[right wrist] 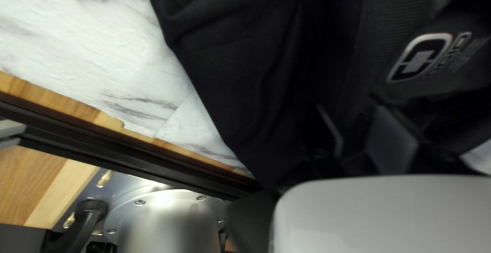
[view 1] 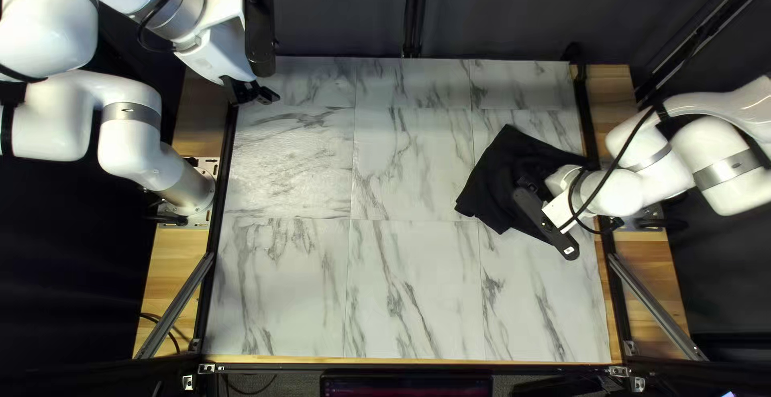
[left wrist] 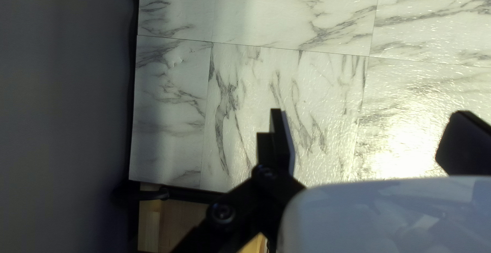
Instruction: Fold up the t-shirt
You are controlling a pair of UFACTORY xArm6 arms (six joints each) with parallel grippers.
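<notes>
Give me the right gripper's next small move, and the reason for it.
Probably ease the right gripper slightly down and close it on the black shirt: its fingers stand apart over the rumpled shirt, with no fold visibly pinched between them.

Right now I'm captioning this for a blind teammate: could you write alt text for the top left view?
A rumpled black t-shirt lies toward the right of a marble-patterned table, with the right arm's gripper down at it. The left arm's gripper hangs near the table's far left corner, well away from the cloth.
</notes>
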